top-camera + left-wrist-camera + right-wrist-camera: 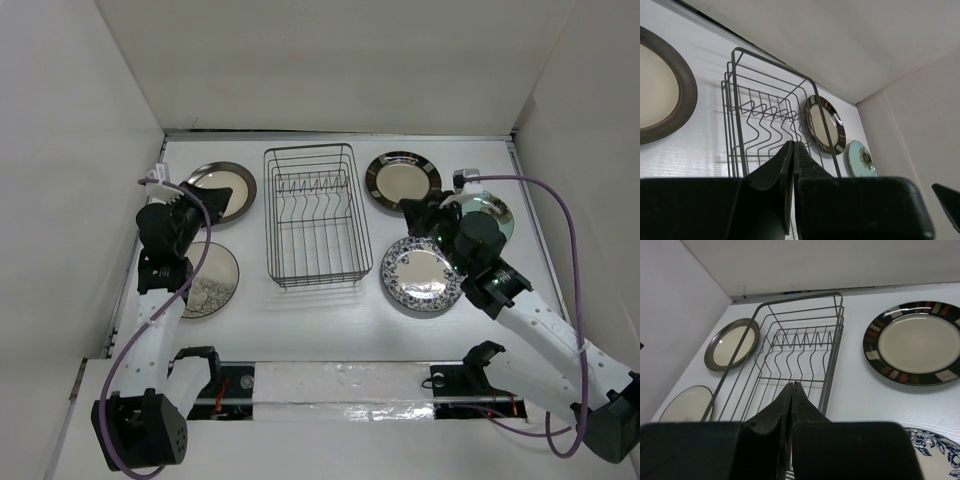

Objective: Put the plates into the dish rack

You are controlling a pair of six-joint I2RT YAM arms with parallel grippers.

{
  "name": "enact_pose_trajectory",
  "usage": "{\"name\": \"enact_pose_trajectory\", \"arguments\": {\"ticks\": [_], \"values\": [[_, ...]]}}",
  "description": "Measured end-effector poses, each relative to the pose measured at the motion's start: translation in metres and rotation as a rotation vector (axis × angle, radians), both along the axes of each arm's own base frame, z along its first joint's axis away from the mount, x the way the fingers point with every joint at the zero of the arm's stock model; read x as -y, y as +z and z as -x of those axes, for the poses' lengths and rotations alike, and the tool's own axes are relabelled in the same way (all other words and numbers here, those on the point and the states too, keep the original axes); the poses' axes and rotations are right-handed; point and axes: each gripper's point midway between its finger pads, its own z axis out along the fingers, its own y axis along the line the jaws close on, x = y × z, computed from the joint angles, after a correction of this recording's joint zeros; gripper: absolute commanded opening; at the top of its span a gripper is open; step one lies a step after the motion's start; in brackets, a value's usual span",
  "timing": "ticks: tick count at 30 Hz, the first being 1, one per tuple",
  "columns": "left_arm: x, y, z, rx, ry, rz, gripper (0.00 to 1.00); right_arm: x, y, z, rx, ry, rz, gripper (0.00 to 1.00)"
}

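Observation:
The empty black wire dish rack [316, 215] stands mid-table. Left of it lie the dark-rimmed silvery plate [235, 185] and the grey speckled plate [214, 284]. Right of it lie the black-rimmed cream-centred plate [402, 180], the pale teal plate [494, 212] and the blue-and-white floral plate [422, 276]. My left gripper [218, 198] is shut and empty over the silvery plate's near edge. My right gripper [412, 211] is shut and empty between the black-rimmed and floral plates. In the left wrist view the gripper [792, 145] points at the rack [770, 95]. In the right wrist view the gripper [793, 385] also points at the rack [800, 340].
White walls close the table at the back and both sides. The right arm covers part of the teal plate. A purple cable loops over each arm. The arm bases sit on a rail [340, 385] at the near edge.

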Motion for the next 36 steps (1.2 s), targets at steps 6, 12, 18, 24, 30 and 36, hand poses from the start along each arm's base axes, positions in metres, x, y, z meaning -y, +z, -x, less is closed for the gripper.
{"name": "enact_pose_trajectory", "arguments": {"ticks": [6,12,18,24,30,36], "values": [[-0.017,-0.006,-0.027,-0.040,0.089,0.006,0.01,0.007,-0.014,-0.006,-0.026,0.035,-0.020,0.00],[-0.061,-0.039,-0.066,-0.148,0.269,-0.016,0.40,0.005,-0.027,-0.005,-0.033,0.070,-0.025,0.00],[-0.111,-0.090,-0.098,-0.297,0.399,-0.034,0.39,0.013,-0.025,-0.003,-0.012,0.064,-0.034,0.09],[-0.149,-0.128,-0.093,-0.402,0.483,-0.019,0.39,0.019,-0.027,-0.007,-0.017,0.061,-0.036,0.34],[-0.142,-0.130,-0.089,-0.388,0.460,-0.010,0.39,0.035,-0.035,-0.013,-0.036,0.008,-0.045,0.44],[-0.123,-0.120,-0.081,-0.359,0.418,-0.003,0.40,0.065,-0.053,-0.024,-0.083,-0.105,-0.063,0.46]]}}
